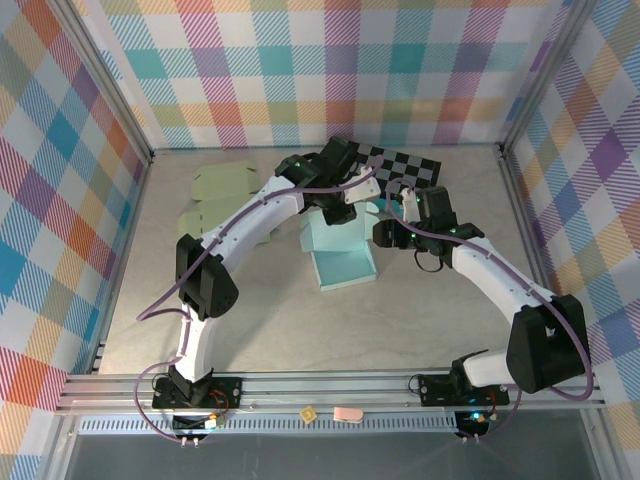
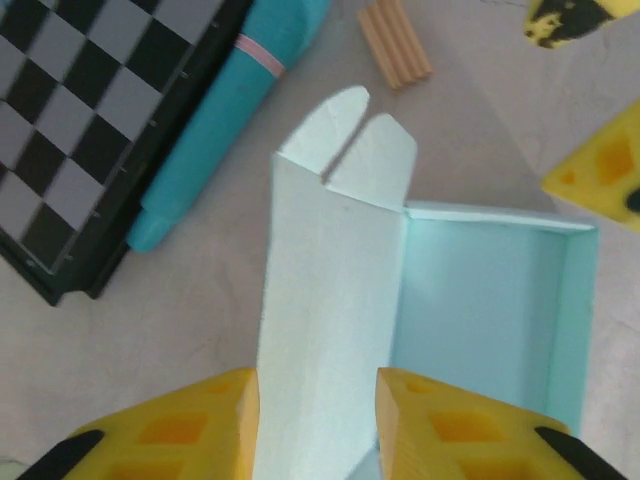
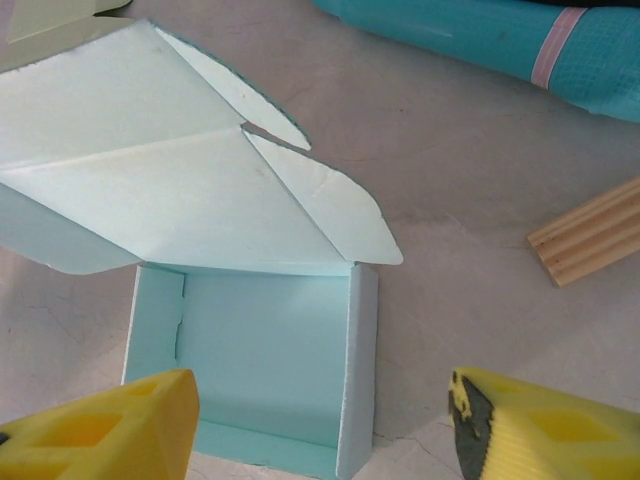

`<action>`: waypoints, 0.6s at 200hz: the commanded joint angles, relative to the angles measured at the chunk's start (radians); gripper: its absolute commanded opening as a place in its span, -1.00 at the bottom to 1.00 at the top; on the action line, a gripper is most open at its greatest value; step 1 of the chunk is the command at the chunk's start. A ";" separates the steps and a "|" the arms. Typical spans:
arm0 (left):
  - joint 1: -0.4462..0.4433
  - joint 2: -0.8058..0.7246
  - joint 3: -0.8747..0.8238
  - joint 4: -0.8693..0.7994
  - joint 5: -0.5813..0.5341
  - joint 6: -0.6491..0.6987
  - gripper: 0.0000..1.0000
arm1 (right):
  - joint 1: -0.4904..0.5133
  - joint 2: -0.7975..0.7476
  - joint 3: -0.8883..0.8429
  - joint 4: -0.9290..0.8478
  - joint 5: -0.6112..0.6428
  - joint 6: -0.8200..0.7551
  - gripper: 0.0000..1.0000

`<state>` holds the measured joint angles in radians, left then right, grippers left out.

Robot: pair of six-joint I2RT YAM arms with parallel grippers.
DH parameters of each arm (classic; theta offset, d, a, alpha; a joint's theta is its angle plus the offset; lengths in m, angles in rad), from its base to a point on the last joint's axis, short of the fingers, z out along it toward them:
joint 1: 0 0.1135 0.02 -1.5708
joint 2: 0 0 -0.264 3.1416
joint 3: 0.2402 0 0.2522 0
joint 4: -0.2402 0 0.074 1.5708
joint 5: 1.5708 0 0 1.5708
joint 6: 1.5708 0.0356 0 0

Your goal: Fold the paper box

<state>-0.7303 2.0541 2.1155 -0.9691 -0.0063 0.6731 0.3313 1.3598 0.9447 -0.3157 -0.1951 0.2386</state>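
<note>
Because I think the flap (image 2: 322, 270) needs folding over, my left hand (image 2: 315, 388) sits loose high above it, and my right hand (image 3: 322, 400) waits spread and empty over the paper box (image 3: 262, 352).

A pale blue paper box (image 1: 348, 268) is seen at centre. To its left, flat pale green card sheets (image 1: 222, 184) are laid, a black-and-white chequered board (image 1: 420, 165) behind.

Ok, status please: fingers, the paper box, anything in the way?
Left gripper open, fingers empty, high above a box flap. Right gripper open over the paper box, tray formed, not closed. Wooden block and teal roll nearby, clear of box.
</note>
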 commanded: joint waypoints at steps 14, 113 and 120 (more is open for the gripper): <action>-0.007 -0.108 -0.025 0.135 -0.178 -0.189 0.04 | -0.018 0.015 0.092 -0.087 -0.015 -0.027 0.40; 0.199 -0.426 -0.501 -0.038 0.115 -0.770 0.14 | -0.025 0.206 0.297 -0.264 -0.098 -0.313 0.35; 0.208 -0.423 -0.523 -0.039 0.135 -0.772 0.14 | -0.025 0.229 0.309 -0.268 -0.097 -0.323 0.34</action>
<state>-0.5274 1.6329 1.6924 -0.9581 -0.0002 -0.0124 0.3130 1.5280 1.2037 -0.5285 -0.2485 0.0212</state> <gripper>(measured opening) 0.570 0.683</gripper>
